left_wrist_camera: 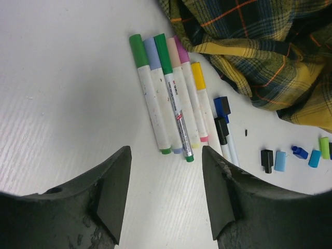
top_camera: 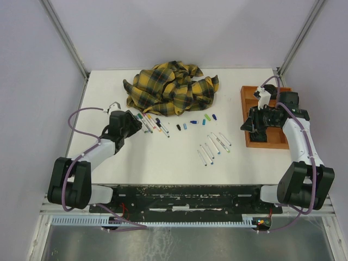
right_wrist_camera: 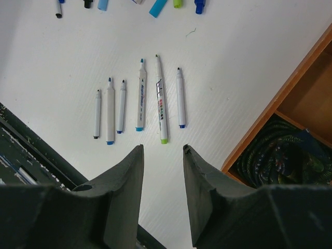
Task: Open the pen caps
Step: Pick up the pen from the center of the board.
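Note:
Several capped pens (left_wrist_camera: 168, 98) lie side by side just ahead of my left gripper (left_wrist_camera: 166, 153), which is open with bare table between its fingers. Two more pens (left_wrist_camera: 224, 129) with black and blue caps lie to their right. Loose pen caps (left_wrist_camera: 280, 161) in black, blue and green are scattered beyond them. Several uncapped pens (right_wrist_camera: 140, 101) lie in a row ahead of my right gripper (right_wrist_camera: 163, 148), open and empty. From above, the left gripper (top_camera: 133, 126) is beside the capped pens (top_camera: 151, 124). The right gripper (top_camera: 247, 126) hangs by the tray, right of the uncapped pens (top_camera: 213, 147).
A crumpled yellow-and-black plaid cloth (top_camera: 171, 89) lies at the back middle, its edge close to the capped pens. A wooden tray (top_camera: 246, 109) with dark contents stands at the right. The table's front edge with a dark rail (top_camera: 190, 193) runs between the arm bases.

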Robot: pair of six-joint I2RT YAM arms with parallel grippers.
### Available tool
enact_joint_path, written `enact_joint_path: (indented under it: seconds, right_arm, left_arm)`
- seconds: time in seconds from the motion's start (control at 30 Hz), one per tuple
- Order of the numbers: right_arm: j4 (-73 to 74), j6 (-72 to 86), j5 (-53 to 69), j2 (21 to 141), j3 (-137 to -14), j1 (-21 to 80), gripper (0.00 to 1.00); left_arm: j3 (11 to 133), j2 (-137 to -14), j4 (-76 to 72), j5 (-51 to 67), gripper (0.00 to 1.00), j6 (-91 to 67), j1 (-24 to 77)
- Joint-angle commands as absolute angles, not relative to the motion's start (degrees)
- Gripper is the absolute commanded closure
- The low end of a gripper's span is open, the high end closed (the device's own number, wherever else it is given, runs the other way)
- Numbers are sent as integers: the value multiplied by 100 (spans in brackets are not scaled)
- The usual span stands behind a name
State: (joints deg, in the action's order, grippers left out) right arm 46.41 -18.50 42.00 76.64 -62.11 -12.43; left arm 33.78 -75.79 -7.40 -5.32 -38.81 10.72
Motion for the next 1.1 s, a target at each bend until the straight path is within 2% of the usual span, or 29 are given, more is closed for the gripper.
enact_joint_path:
  seconds: [0.0,0.07,0.37,1.07]
  right_arm:
    - [4599,-1954,4328,7531,-6264,-1263,56]
    - [4595,-1957,4324,7527,-6262,-1258,56]
    - [4601,-1959,4322,7564,-6266,-1263,56]
    - [4588,-1953,4289,7582,-6252,-1258,56]
  left_arm:
    - [3937,-7831,-483,-717,42,-3539,1033]
    - [4227,-8040,-69,-950,49,-3507,1054]
    - [5522,-8932,1685,-2584,50,-3448,1644]
    - [6611,-10251,2268,-2762,56,-3498,1898]
